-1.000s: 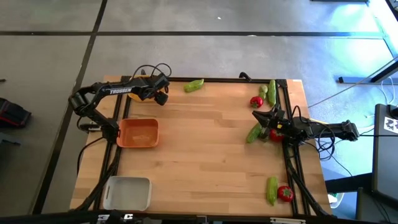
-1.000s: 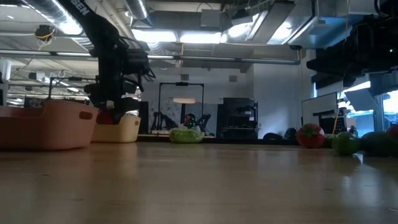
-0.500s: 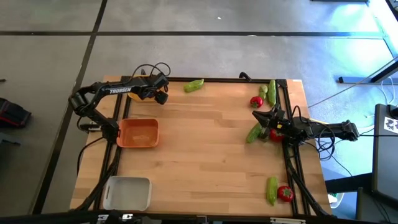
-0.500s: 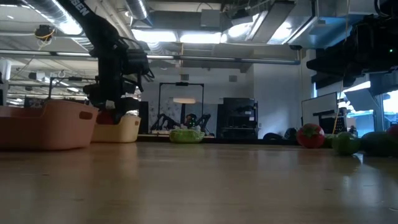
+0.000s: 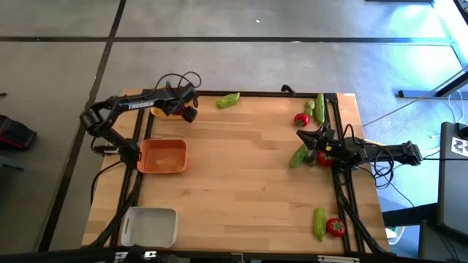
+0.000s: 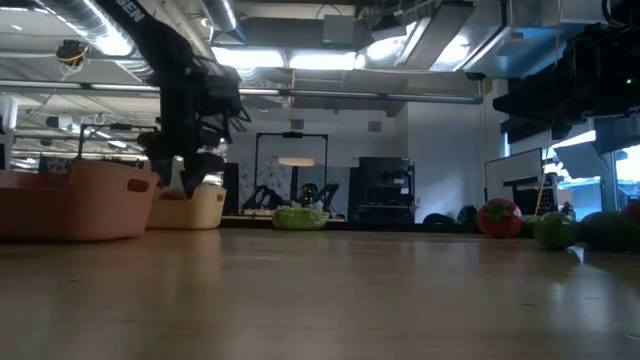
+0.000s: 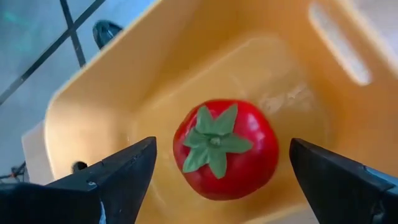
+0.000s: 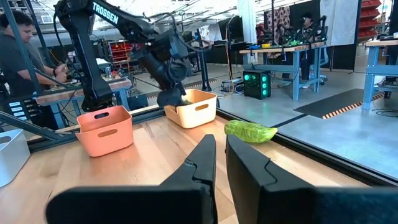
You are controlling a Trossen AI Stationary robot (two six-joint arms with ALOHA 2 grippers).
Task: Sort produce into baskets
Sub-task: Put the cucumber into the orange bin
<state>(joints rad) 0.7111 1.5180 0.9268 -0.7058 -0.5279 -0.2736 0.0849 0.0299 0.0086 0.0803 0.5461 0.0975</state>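
Closest in, the white-grey basket (image 5: 149, 226) sits at the near left corner of the tabletop (image 5: 234, 183), and across at the near right edge a cucumber (image 5: 319, 222) lies touching a tomato (image 5: 336, 227). Further in on the left, the orange basket (image 5: 162, 155) rests by the rail. Over on the right, the right hand (image 5: 303, 137) waits raised with its fingers pressed together, gripping nothing, a green cucumber piece (image 5: 297, 155) just beside it and a red tomato piece (image 5: 324, 158) under the arm. Beyond that, another tomato (image 5: 301, 120), a lime (image 5: 310, 105) and an upright-lying cucumber (image 5: 319, 107) cluster at the far right edge. A green piece (image 5: 227, 100) lies alone at the far edge, middle. And at the far left, the left hand (image 7: 217, 171) hovers over the yellow basket (image 7: 112, 87), fingers spread wide, with a red tomato (image 7: 225, 149) lying in the basket between them, free of both fingers.
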